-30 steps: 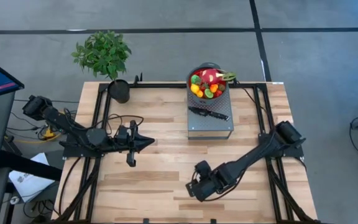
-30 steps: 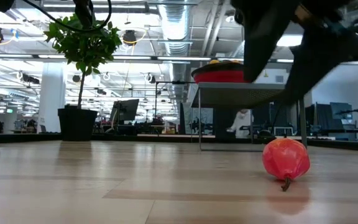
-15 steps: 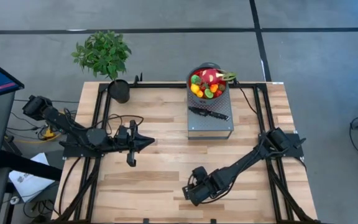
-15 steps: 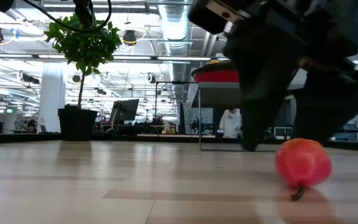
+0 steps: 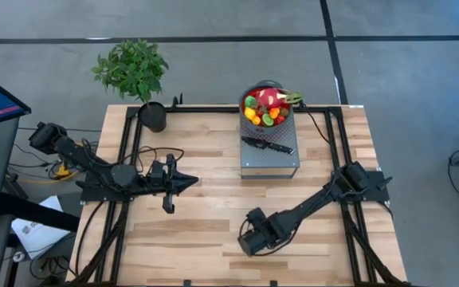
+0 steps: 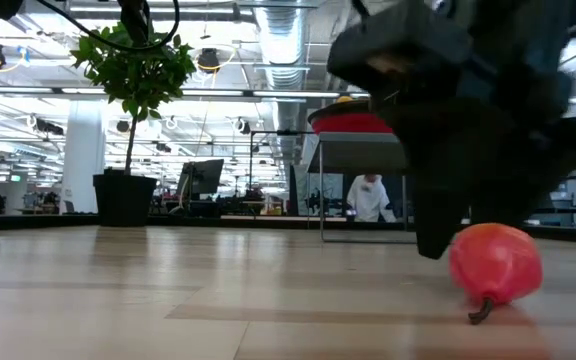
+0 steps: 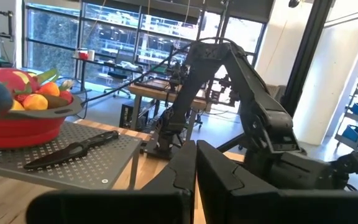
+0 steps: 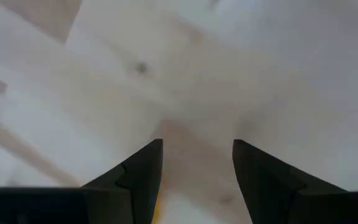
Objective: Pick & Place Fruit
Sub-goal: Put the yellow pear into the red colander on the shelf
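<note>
A red toy fruit [image 6: 495, 265] with a dark stem lies on the wooden table near its near edge; the high view does not show it under the arm. My right gripper [image 5: 247, 243] hangs low over it, open, fingers pointing down [image 8: 197, 180], dark and close behind the fruit in the low view [image 6: 468, 150]. The wrist view shows wood between the fingers and a sliver of orange beside the left one. The other fruits [image 5: 266, 108] fill a red bowl [image 7: 17, 127] on a grey stand. My left gripper [image 5: 191, 182] rests shut at the table's left [image 7: 196, 165]. My right gripper stands right above and behind the red fruit [image 6: 458, 250], fingers pointing down. The gripper's dark body overlaps the fruit's edge in the low view, and I cannot tell whether a finger touches it. The fruit rests on the table.
A black-handled knife [image 5: 268, 145] lies on the grey perforated stand [image 5: 271, 163] in front of the bowl. A potted plant [image 5: 138, 76] stands at the far left corner. Black frame rails [image 5: 130, 143] run along the table's sides. Bare wood lies between the arms.
My right gripper has come down, close over the red fruit. The fruit has rolled a little toward the table's right and near edge, staying on the wood. My left arm has kept still.
</note>
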Action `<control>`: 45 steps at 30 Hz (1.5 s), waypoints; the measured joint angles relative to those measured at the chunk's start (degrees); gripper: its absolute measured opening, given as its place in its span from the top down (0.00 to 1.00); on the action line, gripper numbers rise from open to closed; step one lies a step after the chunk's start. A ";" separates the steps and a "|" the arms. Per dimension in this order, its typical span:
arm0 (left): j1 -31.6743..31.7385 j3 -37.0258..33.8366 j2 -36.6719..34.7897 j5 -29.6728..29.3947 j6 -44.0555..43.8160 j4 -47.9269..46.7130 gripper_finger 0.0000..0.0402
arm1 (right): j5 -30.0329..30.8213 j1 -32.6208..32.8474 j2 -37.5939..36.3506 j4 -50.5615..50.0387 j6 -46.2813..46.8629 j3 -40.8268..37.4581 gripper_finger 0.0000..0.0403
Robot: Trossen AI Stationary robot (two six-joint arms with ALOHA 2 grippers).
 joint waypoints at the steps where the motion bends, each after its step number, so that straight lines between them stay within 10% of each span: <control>1: -0.02 0.00 0.00 0.00 0.00 -0.01 0.99 | -0.04 -0.56 -0.29 -0.94 -2.19 -0.02 0.53; 26: 0.00 0.02 0.00 0.00 -0.02 0.54 0.99 | -4.96 -9.83 -14.23 6.23 -77.46 0.02 0.69; 45: -0.01 0.02 0.00 0.00 -0.48 0.98 0.99 | -10.80 -8.32 -12.38 8.08 -97.04 0.02 0.69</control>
